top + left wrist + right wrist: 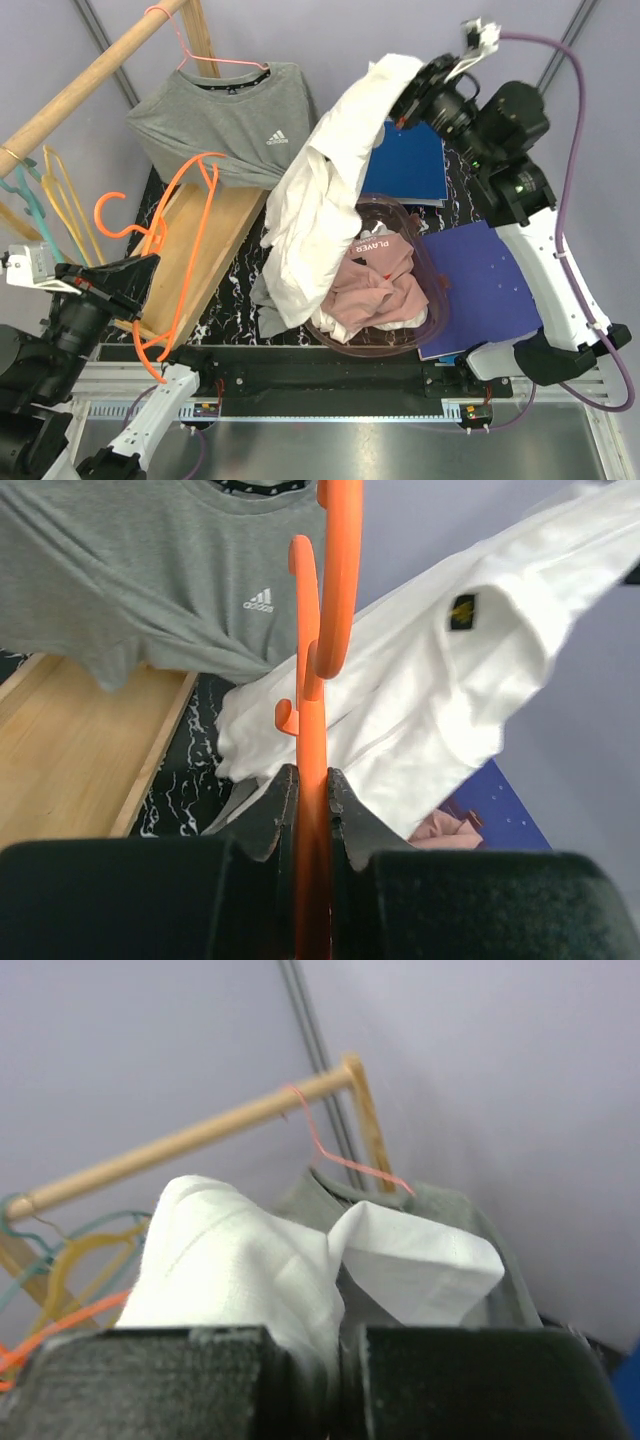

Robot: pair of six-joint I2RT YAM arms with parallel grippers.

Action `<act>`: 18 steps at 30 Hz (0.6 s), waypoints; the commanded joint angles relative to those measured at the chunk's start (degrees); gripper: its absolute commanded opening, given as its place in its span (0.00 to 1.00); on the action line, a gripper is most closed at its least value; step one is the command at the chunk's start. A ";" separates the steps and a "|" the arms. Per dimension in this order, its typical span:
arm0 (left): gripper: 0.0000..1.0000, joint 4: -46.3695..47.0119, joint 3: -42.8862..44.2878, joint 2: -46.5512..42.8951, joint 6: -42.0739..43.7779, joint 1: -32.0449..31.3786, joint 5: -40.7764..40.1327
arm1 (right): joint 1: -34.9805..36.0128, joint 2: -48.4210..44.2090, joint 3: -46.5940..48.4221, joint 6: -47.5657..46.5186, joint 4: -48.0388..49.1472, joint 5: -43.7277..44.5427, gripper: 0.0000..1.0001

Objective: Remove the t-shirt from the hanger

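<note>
Pinching orange hanger [340,580], left end effector [312,778] holds it aside; right end effector [343,1352] clamped on white t-shirt [310,210], raised so fabric hangs clear over basket [438,302].

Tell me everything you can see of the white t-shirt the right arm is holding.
The white, cotton-looking t-shirt is crumpled and pulled into a long drape. The right pincer is shut on a bunched fold at its upper end, holding it high. From there it falls diagonally, its lower end lying over the left rim of the clear plastic basket. A small dark label with a yellow mark shows on it. It hangs apart from the orange plastic hanger.
</note>
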 commanded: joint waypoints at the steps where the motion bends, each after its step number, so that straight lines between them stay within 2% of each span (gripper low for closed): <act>1: 0.00 2.74 -1.82 0.80 -0.65 -0.10 -3.40 | -0.21 3.14 18.68 6.79 9.65 -6.12 0.00; 3: 0.00 3.18 -2.35 0.53 -1.35 -0.10 -3.40 | -0.30 7.00 25.39 5.83 7.02 -5.87 0.00; 6: 0.00 3.27 -2.18 0.71 -1.35 -0.10 -2.78 | -0.30 13.68 44.60 2.32 0.17 -4.38 0.00; 9: 0.00 3.27 -2.09 0.79 -1.44 -0.10 -2.69 | -0.30 16.51 49.59 -0.85 -2.66 -3.32 0.00; 11: 0.00 3.01 -1.65 0.71 -1.53 -0.02 -2.52 | -0.21 14.94 47.24 -2.96 -2.66 -2.97 0.00; 18: 0.00 2.57 -0.42 1.23 -2.14 -0.10 -2.61 | -0.30 7.21 25.82 -4.81 -0.64 -1.47 0.00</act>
